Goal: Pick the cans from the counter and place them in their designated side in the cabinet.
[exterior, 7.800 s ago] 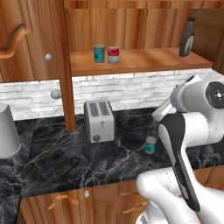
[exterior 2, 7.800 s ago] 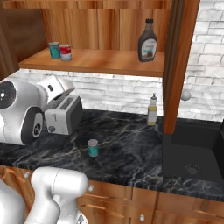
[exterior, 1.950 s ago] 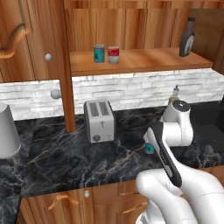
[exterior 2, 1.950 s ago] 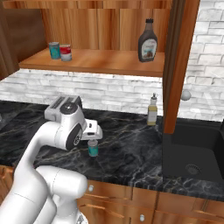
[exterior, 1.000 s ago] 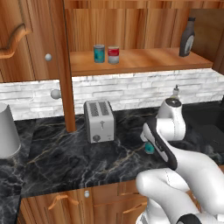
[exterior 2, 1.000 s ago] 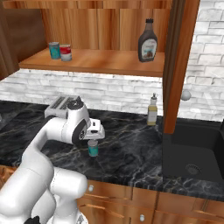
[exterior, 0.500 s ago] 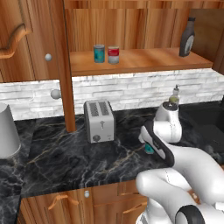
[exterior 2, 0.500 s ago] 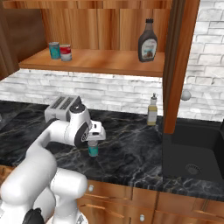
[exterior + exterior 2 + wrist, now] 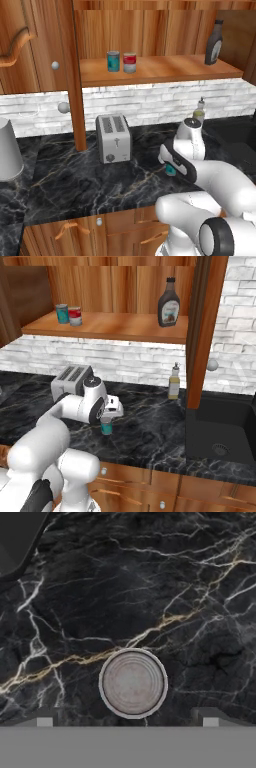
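A small teal can (image 9: 170, 171) (image 9: 106, 429) stands upright on the black marble counter (image 9: 75, 185) (image 9: 150, 431). My gripper (image 9: 170, 164) (image 9: 106, 419) hangs straight above it, open, pointing down. In the hand view the can's silvery top (image 9: 132, 683) lies between the two fingertips (image 9: 45, 718), with space on both sides and no contact. On the plank shelf of the wooden cabinet (image 9: 160, 70) (image 9: 110, 326) stand a teal can (image 9: 113, 61) (image 9: 62, 313) and a red-labelled can (image 9: 130, 62) (image 9: 75, 316), side by side at the left.
A toaster (image 9: 113, 137) (image 9: 70, 378) stands left of the can. A small bottle (image 9: 200, 107) (image 9: 174, 382) is by the wall, with the sink (image 9: 222, 431) to its right. A dark bottle (image 9: 214, 42) (image 9: 169, 302) sits on the shelf's right end. A grey pot (image 9: 7, 150) is far left.
The hand has sunk a little lower over the teal can on the counter. Its jaws have stayed open and the can has not moved.
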